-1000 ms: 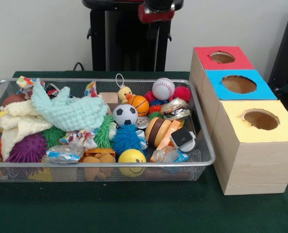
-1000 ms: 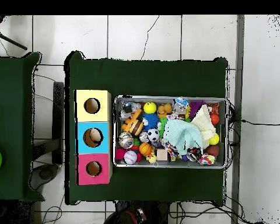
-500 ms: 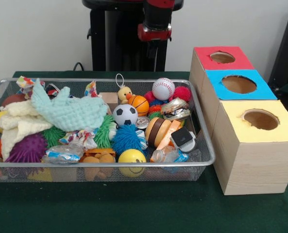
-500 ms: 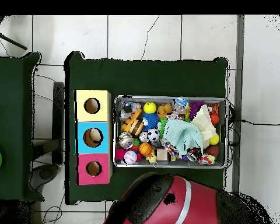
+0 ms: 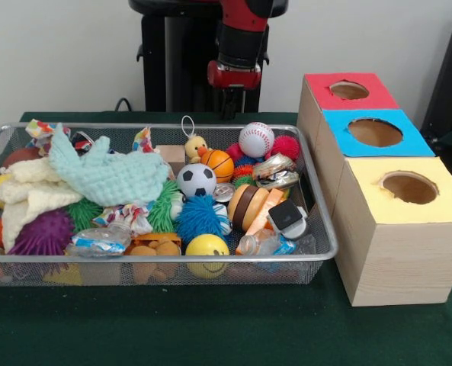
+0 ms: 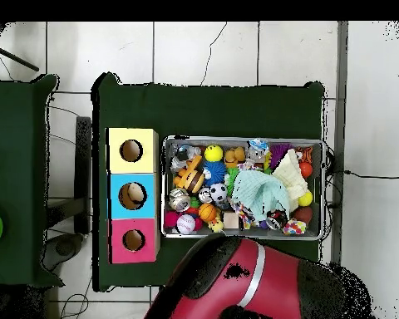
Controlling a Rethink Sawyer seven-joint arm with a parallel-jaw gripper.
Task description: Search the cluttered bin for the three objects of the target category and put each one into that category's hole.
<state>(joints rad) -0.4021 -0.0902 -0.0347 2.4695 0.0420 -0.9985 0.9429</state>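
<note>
My gripper [image 5: 232, 107] is down near the table just beyond the far rim of the wire bin [image 5: 321, 229], carrying nothing; its tips are too small and dark against the pedestal for me to tell whether they stand apart or together. The category is not stated, so I judge the balls likeliest: the baseball [image 5: 256, 139] lies just beside me, the basketball [image 5: 218, 164] and the soccer ball [image 5: 196, 181] further toward the bin's middle. To do this well I should rise first, then drop straight onto the baseball, which sits high and uncrowded, keeping clear of the rim and the duck keychain [image 5: 195, 145]. The overhead view shows something already inside the blue box's hole [image 6: 133, 195], which the front view hides; there my arm [image 6: 253, 282] covers my gripper entirely.
</note>
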